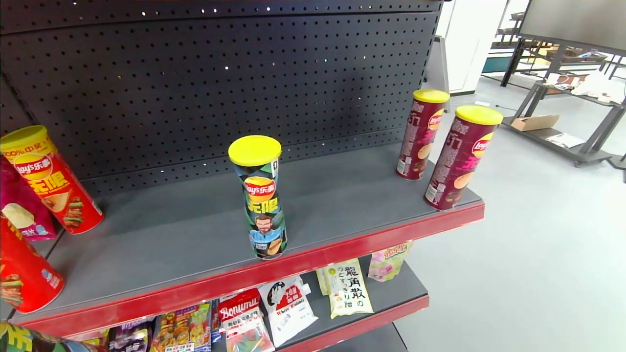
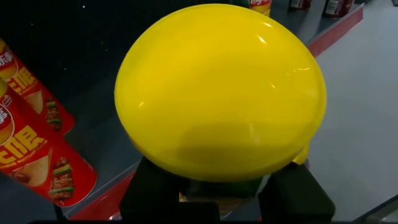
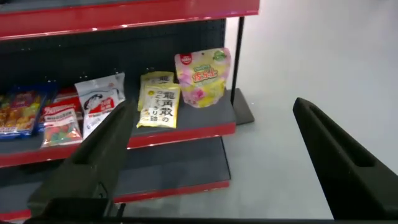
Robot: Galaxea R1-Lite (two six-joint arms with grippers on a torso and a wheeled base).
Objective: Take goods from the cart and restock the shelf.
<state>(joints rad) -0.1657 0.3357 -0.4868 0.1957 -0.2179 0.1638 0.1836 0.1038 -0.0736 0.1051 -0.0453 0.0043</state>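
- The top shelf (image 1: 195, 230) is the largest item: a grey deck with a red front lip and bare deck between the standing stock.
- The lower shelf (image 3: 180, 134) beneath it carries snack bags (image 3: 158, 102). We judge it plays no part in this step.
- The green can (image 1: 259, 195) stands upright at the front lip. The red cans (image 1: 49, 178) stand at its 9 o'clock. The maroon cans (image 1: 462, 156) stand at its 2 o'clock, at the shelf's end.
- The held can (image 2: 221, 90) has a yellow lid. The left gripper (image 2: 224, 196) is clenched on its body below the lid.
- In the head view this can sits at 8 o'clock from the green can. It is lower than the red lip and not yet over the deck.
- The right gripper (image 3: 212, 104) is released, fingers wide apart with nothing between them, and faces the lower shelf.
- Step in hand, as we judge it, is placing the held can on the top shelf.
- We recommend lifting it above the lip before going in and keeping it upright.
- We recommend the bare deck at 9 to 10 o'clock from the green can, well apart from the neighbouring cans.
- Seat the base flat before letting go. These tall cans look easy to topple.
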